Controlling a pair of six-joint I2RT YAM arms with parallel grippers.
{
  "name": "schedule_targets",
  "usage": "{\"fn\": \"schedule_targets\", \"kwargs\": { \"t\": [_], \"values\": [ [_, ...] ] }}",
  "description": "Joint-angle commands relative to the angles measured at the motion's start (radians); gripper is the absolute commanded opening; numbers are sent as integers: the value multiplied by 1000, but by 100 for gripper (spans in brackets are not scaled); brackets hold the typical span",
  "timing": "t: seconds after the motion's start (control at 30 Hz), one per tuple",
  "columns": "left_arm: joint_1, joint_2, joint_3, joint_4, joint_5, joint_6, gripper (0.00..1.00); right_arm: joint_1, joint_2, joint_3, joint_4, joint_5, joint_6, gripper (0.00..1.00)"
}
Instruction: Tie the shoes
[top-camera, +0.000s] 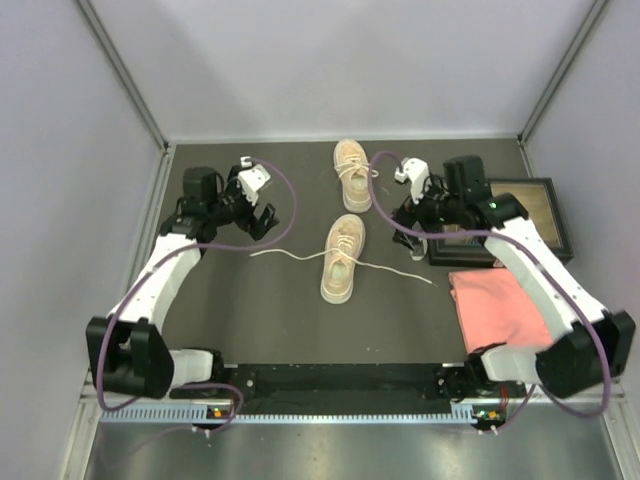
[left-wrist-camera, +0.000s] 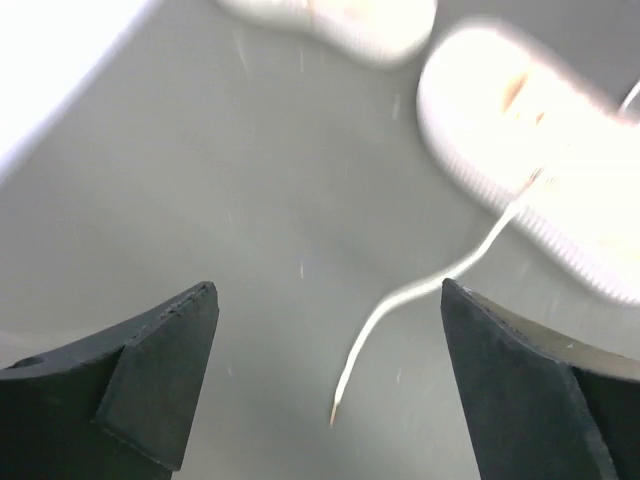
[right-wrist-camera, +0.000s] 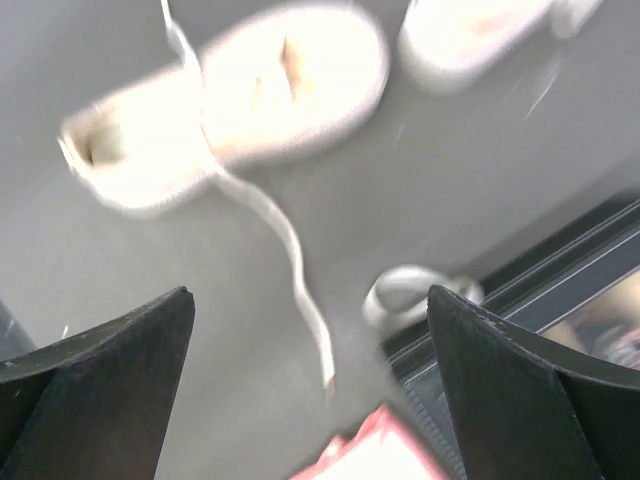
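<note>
Two beige sneakers lie at the table's middle, the far shoe (top-camera: 352, 175) and the near shoe (top-camera: 343, 258). The near shoe's white laces trail loose, one to the left (top-camera: 275, 254) and one to the right (top-camera: 400, 271). My left gripper (top-camera: 262, 220) is open and empty, left of the near shoe. In the left wrist view the left lace's tip (left-wrist-camera: 335, 415) lies between the open fingers of the gripper (left-wrist-camera: 328, 290), below the shoe (left-wrist-camera: 560, 190). My right gripper (top-camera: 405, 222) is open and empty, right of the shoes. In its wrist view (right-wrist-camera: 310, 294) the right lace (right-wrist-camera: 300, 290) ends between the fingers.
A pink cloth (top-camera: 500, 305) lies at the right, with a black framed picture (top-camera: 540, 215) behind it. Grey walls with metal rails close in the back and sides. A white loop (right-wrist-camera: 410, 290) lies by the frame's edge (right-wrist-camera: 560, 300).
</note>
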Motion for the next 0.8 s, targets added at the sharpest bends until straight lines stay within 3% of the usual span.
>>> {"fn": "schedule_targets", "kwargs": {
  "t": [0.0,0.07,0.1,0.17,0.2,0.27,0.37,0.4,0.53,0.77],
  "values": [
    [-10,-79,-85,296,158,-190,98,11,-175,-131,462,-56,63,99],
    [-47,-26,-3,189,201,-106,98,13,-163,-153,588,-32,160,99],
    [-58,8,36,6,227,34,98,13,-113,-120,566,-104,139,99],
    [-73,102,117,-127,255,158,98,13,-27,-26,404,-204,-13,99],
    [-79,126,123,-142,252,214,98,13,15,67,216,-261,-56,99],
    [-82,177,128,-185,260,294,97,14,118,117,91,-277,-148,99],
    [-105,224,97,-233,272,500,90,14,126,47,52,-243,-183,99],
    [-117,252,78,-236,255,571,81,14,124,-1,49,-234,-188,99],
    [-176,341,73,-250,219,656,56,14,152,-52,-23,-202,-142,99],
    [-212,471,122,-242,215,693,40,14,221,-115,-48,-124,-65,99]
  ]
}}
